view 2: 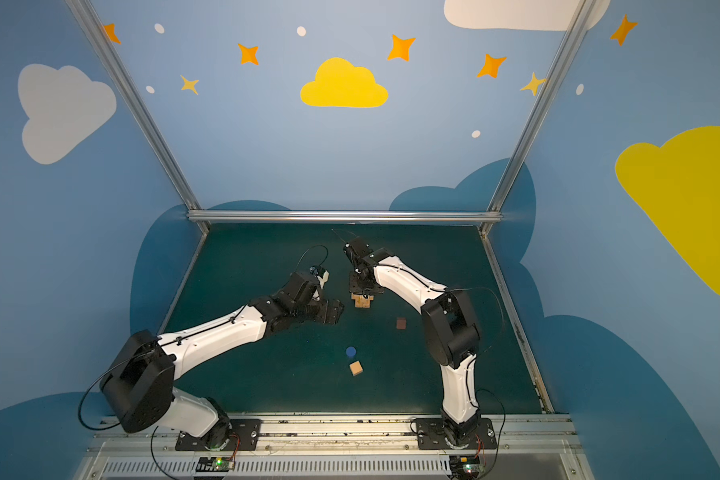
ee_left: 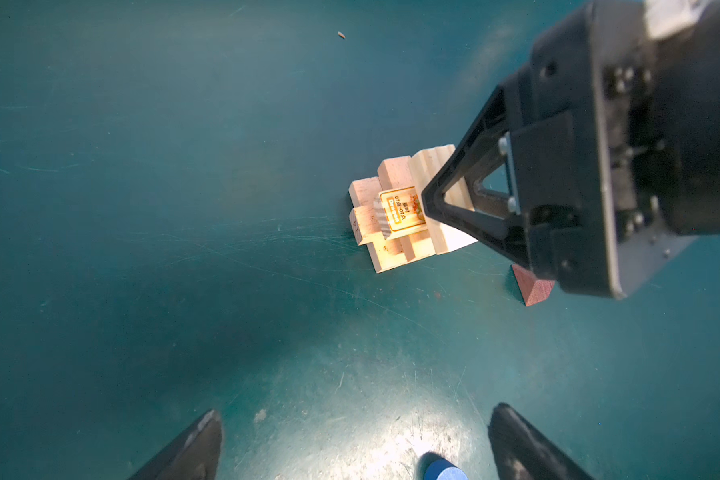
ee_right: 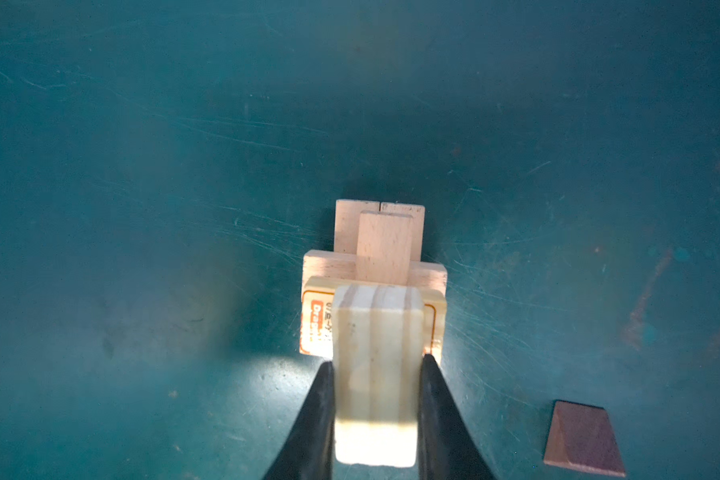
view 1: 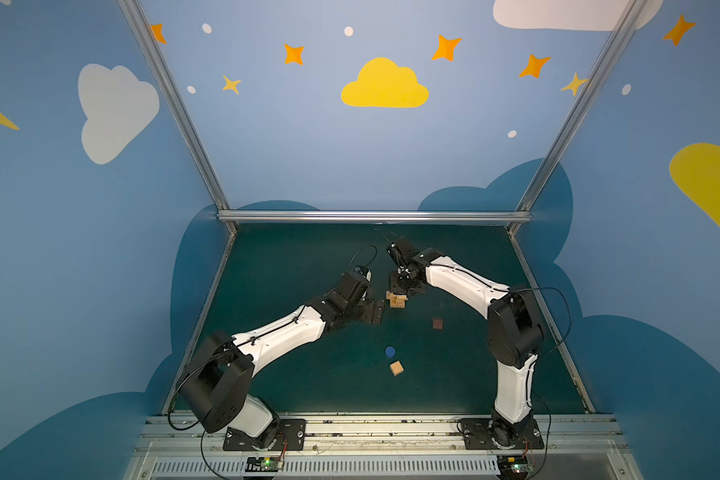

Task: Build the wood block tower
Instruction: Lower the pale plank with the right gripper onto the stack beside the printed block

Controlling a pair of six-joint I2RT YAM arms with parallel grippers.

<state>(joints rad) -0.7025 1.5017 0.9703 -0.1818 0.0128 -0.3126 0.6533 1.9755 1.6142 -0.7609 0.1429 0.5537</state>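
Three pieces lie loose near the wood block tower (view 1: 396, 300): dark reddish-brown cube (view 1: 437, 323), blue round piece (view 1: 390, 351), tan cube (view 1: 396, 368). The right gripper (ee_right: 376, 368) clasps a pale striped bar (ee_right: 376, 328) over the tower's top; the left gripper (ee_left: 356, 409) gapes empty beside the tower. Several layers stand; by my judgement, placing these pieces remains.

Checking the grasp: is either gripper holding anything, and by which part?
The right gripper pinches a pale bar by its two opposite long sides, at the tower. The left gripper is open and empty.
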